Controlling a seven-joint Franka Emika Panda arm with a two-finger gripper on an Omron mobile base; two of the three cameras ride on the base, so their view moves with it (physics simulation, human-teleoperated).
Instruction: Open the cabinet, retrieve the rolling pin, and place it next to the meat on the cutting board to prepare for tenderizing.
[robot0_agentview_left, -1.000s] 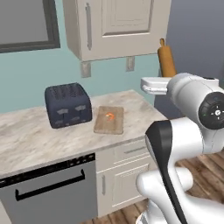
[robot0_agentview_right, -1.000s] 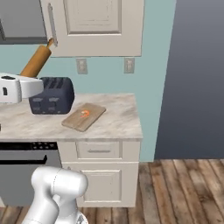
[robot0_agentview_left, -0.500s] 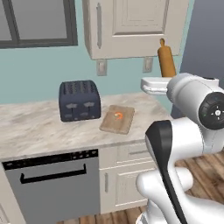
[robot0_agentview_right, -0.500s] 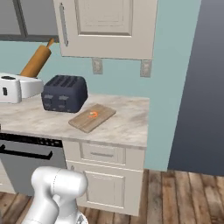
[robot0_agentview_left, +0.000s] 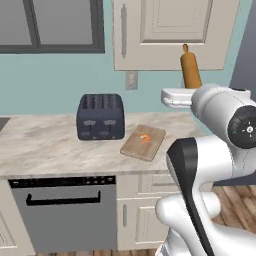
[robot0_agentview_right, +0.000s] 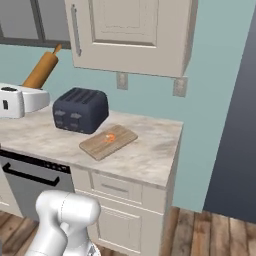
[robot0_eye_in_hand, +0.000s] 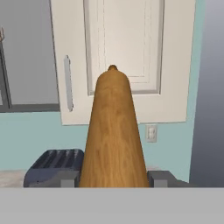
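My gripper is clamped on the rolling pin, which sticks up and away from my hand, high above the counter (its far knob points toward the cabinet). The cabinet door is closed. The cutting board lies near the counter's front edge, just beside the toaster, with the meat on it.

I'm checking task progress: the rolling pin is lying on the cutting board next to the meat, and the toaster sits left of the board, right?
Not quite. The rolling pin is held up in the end effector, above the counter; the left base view shows it. The toaster does sit left of the cutting board.
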